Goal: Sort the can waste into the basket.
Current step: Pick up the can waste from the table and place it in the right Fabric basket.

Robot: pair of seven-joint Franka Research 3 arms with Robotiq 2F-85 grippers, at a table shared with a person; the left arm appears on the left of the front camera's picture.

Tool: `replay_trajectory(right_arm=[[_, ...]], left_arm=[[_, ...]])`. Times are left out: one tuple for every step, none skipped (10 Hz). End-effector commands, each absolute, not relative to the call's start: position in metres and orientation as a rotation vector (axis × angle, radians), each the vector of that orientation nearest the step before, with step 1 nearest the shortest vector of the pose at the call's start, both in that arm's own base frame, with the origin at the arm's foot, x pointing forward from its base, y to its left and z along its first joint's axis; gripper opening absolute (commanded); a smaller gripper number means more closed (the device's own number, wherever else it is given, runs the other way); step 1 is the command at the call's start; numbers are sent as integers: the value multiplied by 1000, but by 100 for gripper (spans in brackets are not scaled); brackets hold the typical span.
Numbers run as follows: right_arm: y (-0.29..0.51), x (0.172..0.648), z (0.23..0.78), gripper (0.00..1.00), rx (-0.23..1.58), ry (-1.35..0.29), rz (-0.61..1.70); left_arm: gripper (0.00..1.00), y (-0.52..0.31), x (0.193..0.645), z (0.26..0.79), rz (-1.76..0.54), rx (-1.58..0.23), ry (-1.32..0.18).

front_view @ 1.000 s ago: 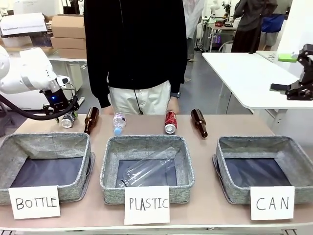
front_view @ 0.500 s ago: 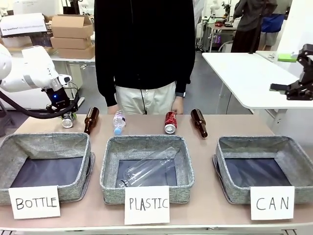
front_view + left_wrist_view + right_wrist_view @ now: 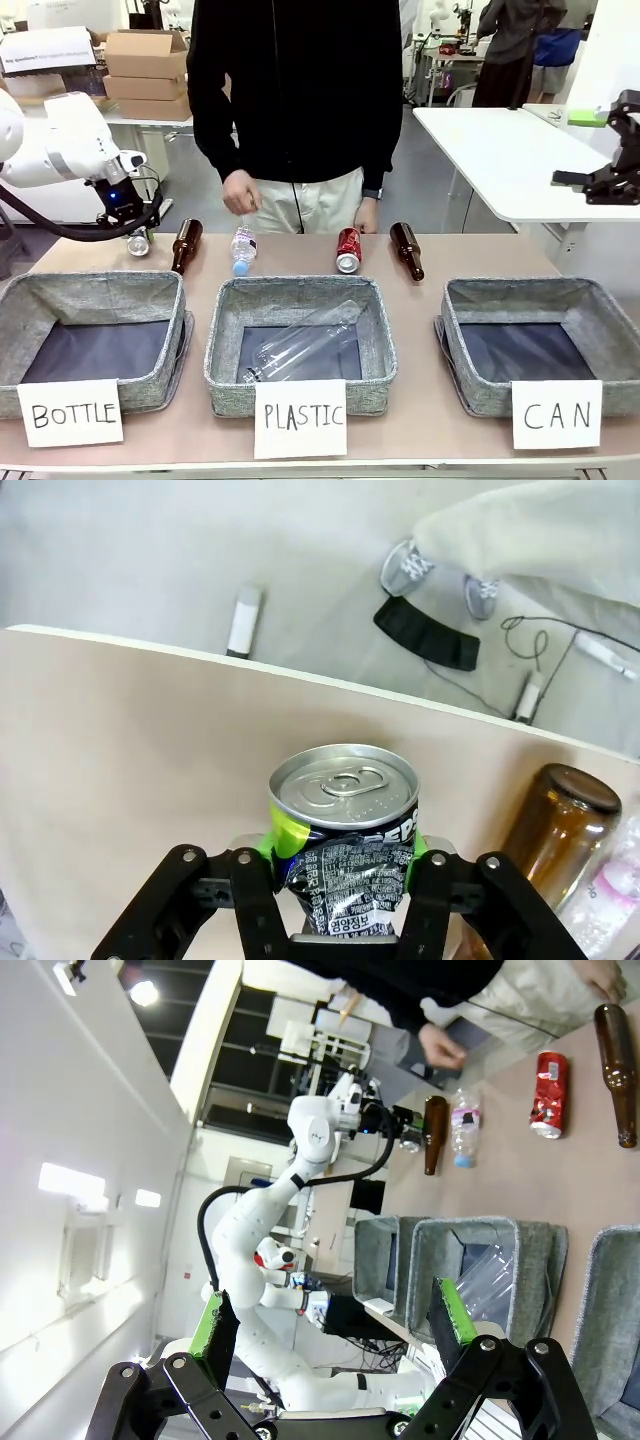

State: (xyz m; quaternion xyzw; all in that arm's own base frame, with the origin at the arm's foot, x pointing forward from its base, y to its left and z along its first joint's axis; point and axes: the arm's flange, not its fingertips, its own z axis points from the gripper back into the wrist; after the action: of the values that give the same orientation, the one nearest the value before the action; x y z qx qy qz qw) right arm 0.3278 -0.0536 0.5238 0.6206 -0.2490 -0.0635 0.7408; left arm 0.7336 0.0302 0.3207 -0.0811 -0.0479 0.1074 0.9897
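jaws of left gripper [image 3: 345, 848] are clamping the silvery-grey can [image 3: 345, 790], lower centre; right gripper [image 3: 328, 1320] jaws are gaping wide, empty.

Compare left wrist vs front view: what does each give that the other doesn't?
Left wrist view: pull-tab top and dark print of the silvery-grey metal can, green pads pressed on its sides. Front view: grey woven basket signed CAN, red metal can lying on its side, the person's hand. Both: left gripper shut on that can, brown glass bottle beside it.
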Motion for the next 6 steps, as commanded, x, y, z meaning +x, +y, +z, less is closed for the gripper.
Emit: replay_trajectory(right_arm=[[-52, 332, 525, 100, 1378, -576, -117], [-52, 332, 525, 100, 1378, -576, -117], [-52, 332, 525, 100, 1378, -576, -117], [-52, 332, 525, 100, 1378, -576, -117], [-52, 332, 525, 100, 1378, -576, -117], [-52, 332, 525, 100, 1378, -576, -117]], left_arm=[[0, 36, 705, 348, 222, -285, -88], [0, 39, 664, 390, 167, -393, -78], [0, 39, 600, 438, 49, -489, -83], [0, 37, 542, 471, -62, -492, -56], [0, 30, 474, 494, -103, -441, -131], [0, 21, 423, 498, -204, -432, -115]])
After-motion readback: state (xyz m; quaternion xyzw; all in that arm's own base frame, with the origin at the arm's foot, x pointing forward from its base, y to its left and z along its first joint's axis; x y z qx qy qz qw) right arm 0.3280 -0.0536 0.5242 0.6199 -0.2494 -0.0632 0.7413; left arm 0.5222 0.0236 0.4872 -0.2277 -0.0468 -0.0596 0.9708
